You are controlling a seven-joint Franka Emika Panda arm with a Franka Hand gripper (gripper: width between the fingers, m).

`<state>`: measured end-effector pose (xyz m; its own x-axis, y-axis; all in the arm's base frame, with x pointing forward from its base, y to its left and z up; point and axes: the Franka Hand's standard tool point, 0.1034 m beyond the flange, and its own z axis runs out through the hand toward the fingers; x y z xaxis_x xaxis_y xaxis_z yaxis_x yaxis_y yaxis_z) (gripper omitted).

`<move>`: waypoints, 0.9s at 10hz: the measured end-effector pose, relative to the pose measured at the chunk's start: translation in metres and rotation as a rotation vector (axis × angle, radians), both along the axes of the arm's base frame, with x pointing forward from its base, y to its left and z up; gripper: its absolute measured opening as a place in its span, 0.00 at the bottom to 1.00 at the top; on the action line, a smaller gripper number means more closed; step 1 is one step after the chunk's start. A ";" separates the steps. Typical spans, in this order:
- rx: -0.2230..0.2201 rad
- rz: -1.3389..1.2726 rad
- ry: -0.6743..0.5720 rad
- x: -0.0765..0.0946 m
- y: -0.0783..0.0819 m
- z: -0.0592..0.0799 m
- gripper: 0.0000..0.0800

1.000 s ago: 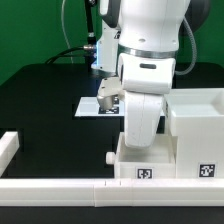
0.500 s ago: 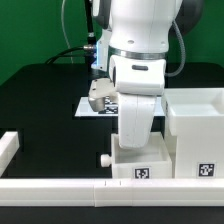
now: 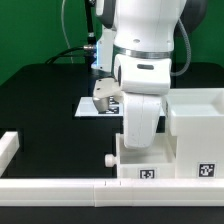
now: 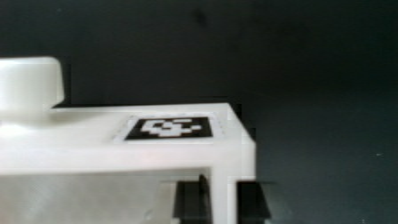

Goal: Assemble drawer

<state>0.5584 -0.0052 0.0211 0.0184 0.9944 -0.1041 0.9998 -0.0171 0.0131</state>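
A small white drawer tray (image 3: 146, 170) stands at the front of the black table, its round knob (image 3: 110, 158) pointing toward the exterior view's left and a square tag on its front. My gripper (image 3: 139, 147) reaches down into it, its fingertips hidden behind the hand. In the wrist view the two black fingers (image 4: 192, 200) are shut on the tray's thin upright wall (image 4: 221, 195), one on each side. That view also shows the tray's tag (image 4: 175, 128) and knob (image 4: 27, 85). The large white housing (image 3: 196, 128) stands just to the exterior view's right of the tray.
A long low white rail (image 3: 60, 187) runs along the front edge, and a short piece of it (image 3: 8, 148) turns back at the exterior view's left. The marker board (image 3: 92, 107) lies flat behind my arm. Cables hang at the back.
Half a second ago the arm and the held tray stood slightly further toward the exterior view's left. They have come back right, close to where they were a second ago. The grip is unchanged.
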 end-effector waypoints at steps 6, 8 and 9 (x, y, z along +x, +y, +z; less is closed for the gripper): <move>0.004 -0.017 0.001 0.000 0.008 0.000 0.05; 0.004 -0.018 0.001 0.000 0.008 0.000 0.05; 0.005 -0.019 0.001 0.000 0.009 0.000 0.05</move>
<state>0.5582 0.0036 0.0206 0.0374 0.9943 -0.0995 0.9993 -0.0364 0.0122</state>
